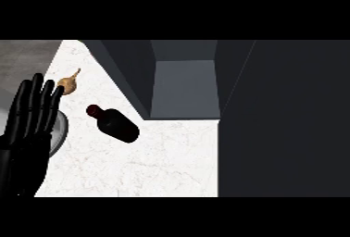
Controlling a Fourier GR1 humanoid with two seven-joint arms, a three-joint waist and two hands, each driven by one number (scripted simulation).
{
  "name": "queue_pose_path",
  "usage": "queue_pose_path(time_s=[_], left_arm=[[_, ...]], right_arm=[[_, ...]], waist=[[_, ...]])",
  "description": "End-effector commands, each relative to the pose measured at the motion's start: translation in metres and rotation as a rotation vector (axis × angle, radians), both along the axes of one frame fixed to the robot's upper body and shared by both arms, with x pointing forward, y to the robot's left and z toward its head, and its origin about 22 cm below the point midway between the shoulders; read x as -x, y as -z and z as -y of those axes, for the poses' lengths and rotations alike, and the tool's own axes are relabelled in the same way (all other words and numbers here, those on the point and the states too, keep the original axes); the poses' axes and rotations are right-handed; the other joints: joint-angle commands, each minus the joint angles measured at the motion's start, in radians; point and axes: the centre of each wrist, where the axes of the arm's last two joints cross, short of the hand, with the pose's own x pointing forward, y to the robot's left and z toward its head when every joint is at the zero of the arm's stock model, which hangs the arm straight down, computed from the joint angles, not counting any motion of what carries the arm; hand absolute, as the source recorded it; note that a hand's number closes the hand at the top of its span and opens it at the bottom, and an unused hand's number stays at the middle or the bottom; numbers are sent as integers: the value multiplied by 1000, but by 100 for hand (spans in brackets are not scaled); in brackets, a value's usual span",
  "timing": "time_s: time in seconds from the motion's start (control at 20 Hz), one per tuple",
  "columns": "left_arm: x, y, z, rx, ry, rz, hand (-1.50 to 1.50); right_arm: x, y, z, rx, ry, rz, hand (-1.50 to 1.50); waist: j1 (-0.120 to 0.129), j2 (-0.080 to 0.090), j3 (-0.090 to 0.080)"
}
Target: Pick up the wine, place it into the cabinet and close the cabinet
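Observation:
A dark red wine bottle (114, 123) lies on the white marble counter (137, 162), its neck pointing up and to the left. The dark grey cabinet (184, 90) stands open behind it, showing a grey inside; its open door (284, 120) fills the right side of the view. My left hand (31, 115) rests open at the left edge with fingers straight up, apart from the bottle. My right hand does not show.
A tan garlic-like bulb (67, 82) lies on the counter at the far left, beside my fingertips. A grey round rim (63, 129) shows partly behind my left hand. The counter's left edge meets a grey floor.

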Motion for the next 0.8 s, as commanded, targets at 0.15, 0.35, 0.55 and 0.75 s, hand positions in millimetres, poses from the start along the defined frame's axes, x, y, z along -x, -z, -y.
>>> queue_pose_path(time_s=[0.15, 0.35, 0.55, 0.75], left_arm=[[-17, 8, -14, -10, 338, 55, -150], [-19, 25, -26, 142, 560, -105, -150], [-17, 6, -59, 174, 631, -126, -150], [-11, -22, -66, 184, 659, -174, -150]], right_arm=[[16, 7, -13, -22, -71, -17, -150], [21, -2, -19, 12, -267, -68, -150], [50, -37, -20, 27, -290, -89, -150], [57, -65, -16, 33, -278, -75, -150]], waist=[[-28, -16, -50], [-21, -14, -51], [-12, -21, -49], [-3, -19, -47]])
